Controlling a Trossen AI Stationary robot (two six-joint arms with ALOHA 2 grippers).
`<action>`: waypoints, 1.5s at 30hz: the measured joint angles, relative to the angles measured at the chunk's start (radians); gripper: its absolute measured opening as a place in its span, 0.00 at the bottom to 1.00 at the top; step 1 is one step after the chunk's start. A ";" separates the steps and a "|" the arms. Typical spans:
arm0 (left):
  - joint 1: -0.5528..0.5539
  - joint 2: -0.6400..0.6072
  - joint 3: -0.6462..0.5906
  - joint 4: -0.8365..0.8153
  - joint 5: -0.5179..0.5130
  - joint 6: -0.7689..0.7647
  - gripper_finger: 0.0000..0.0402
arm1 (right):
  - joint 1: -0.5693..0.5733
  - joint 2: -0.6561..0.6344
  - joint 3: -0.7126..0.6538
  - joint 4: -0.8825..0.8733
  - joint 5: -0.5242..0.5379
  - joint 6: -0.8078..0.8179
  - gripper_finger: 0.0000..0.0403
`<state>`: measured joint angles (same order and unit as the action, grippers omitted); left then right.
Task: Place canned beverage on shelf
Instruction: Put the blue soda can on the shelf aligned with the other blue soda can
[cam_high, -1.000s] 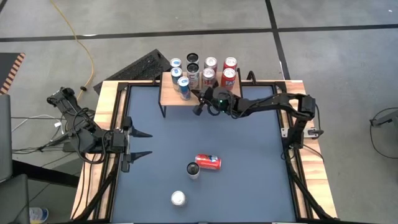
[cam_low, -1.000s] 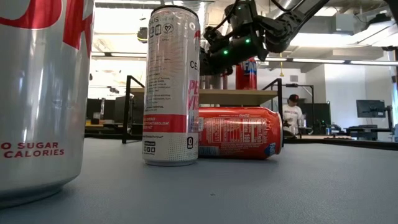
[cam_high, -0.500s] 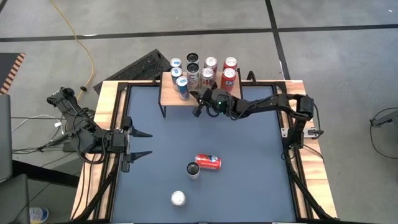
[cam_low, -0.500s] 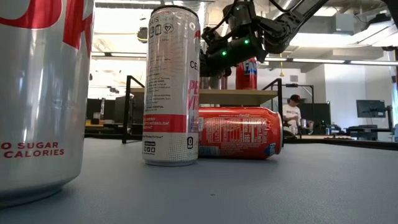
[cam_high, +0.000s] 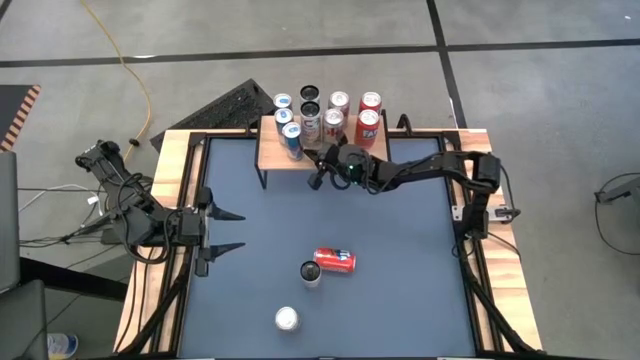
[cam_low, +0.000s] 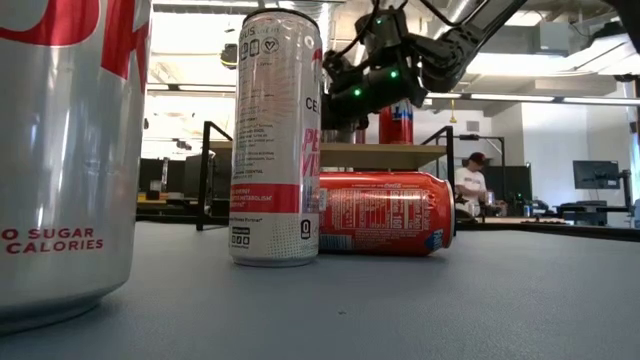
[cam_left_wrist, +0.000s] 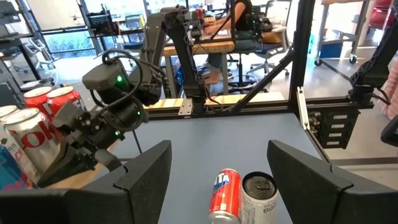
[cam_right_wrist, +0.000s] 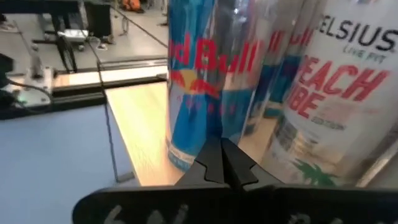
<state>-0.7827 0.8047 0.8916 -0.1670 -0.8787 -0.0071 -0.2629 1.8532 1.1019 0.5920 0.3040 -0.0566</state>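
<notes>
Dark blue table top (cam_high: 390, 290) with wooden edges sitting on a grey concrete floor; in the low view an open workshop lies behind, a person (cam_low: 468, 180) sitting at a desk far back. Right gripper (cam_high: 318, 160) is hovering at the front edge of the shelf (cam_high: 268, 152), fingers pressed together, holding nothing, tips just in front of a blue Red Bull can (cam_right_wrist: 202, 81), next to a Celsius can (cam_right_wrist: 336, 93). Left gripper (cam_high: 232, 231) is waiting at the table's left side, fingers spread apart, empty. The shelf is carrying several upright cans. On the table: a red Fanta can (cam_high: 335, 260) lying on its side, a tall white can (cam_high: 311, 273) standing touching it, a silver can (cam_high: 287, 319) standing nearer the front.
</notes>
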 joint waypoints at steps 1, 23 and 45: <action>0.000 0.000 0.000 -0.001 0.000 0.000 0.64 | 0.000 0.002 -0.001 -0.004 -0.012 0.002 0.00; 0.000 0.000 0.000 -0.001 0.000 -0.001 0.64 | -0.001 0.012 0.000 0.048 -0.040 0.015 0.00; 0.000 0.000 0.000 0.000 -0.027 -0.012 0.64 | -0.009 0.017 0.004 0.091 -0.003 0.028 0.00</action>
<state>-0.7826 0.8047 0.8913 -0.1672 -0.9058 -0.0188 -0.2718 1.8698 1.1057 0.6828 0.3013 -0.0290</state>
